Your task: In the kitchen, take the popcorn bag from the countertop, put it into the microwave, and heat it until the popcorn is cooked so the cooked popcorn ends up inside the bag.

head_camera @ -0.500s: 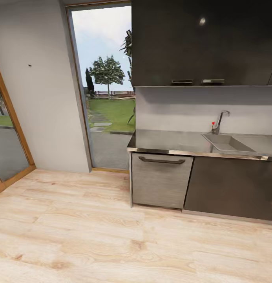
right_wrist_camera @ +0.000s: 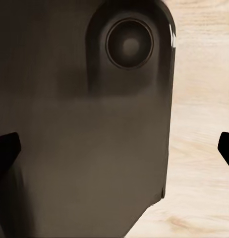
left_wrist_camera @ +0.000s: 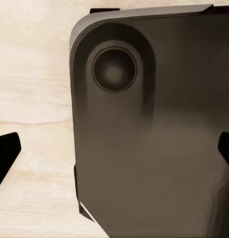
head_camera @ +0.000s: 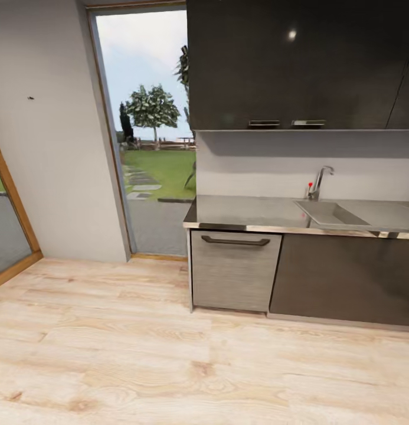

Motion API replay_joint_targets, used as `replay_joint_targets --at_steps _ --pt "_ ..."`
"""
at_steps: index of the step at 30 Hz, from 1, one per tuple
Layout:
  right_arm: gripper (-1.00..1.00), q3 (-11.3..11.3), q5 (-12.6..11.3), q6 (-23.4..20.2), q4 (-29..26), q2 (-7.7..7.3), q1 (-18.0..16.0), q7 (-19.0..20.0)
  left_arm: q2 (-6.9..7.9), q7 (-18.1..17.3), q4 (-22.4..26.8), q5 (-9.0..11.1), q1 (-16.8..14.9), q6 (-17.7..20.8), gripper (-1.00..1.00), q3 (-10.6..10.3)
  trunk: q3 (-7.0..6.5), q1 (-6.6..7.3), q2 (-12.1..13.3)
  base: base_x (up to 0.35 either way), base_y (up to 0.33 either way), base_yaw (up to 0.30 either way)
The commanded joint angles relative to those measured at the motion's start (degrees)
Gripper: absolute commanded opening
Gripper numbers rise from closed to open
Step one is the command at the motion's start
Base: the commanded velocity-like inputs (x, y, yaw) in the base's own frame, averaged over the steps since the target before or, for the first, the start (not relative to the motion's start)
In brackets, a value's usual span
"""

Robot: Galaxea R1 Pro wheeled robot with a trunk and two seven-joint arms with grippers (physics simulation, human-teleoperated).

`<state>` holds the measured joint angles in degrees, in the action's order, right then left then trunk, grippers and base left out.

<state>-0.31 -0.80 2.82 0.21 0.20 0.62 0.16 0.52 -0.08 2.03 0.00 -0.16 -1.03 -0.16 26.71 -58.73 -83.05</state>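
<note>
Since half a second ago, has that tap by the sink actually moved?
No. The tap sits in the same place beside the sink. Wall, window and cabinets shifted left together, so the camera moved, not the tap.

Home kitchen, simulator render. Grey metal countertop [head_camera: 251, 211] on dark cabinets [head_camera: 346, 277], with a built-in sink [head_camera: 329, 212] and a tap [head_camera: 318, 182] at the back wall. 1 grey drawer front [head_camera: 235, 270] with a dark handle sits under the counter. Dark upper cabinets [head_camera: 293, 65] hang above. Pale wood floor [head_camera: 139, 354]. Tall glass door [head_camera: 150, 130] beside the counter looks out on lawn and trees.
</note>
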Motion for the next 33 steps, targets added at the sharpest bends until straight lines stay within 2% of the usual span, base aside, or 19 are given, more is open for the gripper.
replay_joint_targets --at_steps 1,33 --pt "1.00 -0.04 -0.08 0.55 0.08 0.01 -0.01 0.02 0.02 -0.01 -0.01 0.00 -0.02 -0.11 1.00 -0.02 0.01 0.00 -0.02 0.000 0.000 -0.264" --pt "1.00 -0.04 -0.15 0.61 0.14 -0.02 -0.01 0.02 0.01 -0.01 -0.01 0.00 -0.02 -0.11 1.00 -0.02 -1.04 0.00 -0.02 0.000 0.000 -0.269"
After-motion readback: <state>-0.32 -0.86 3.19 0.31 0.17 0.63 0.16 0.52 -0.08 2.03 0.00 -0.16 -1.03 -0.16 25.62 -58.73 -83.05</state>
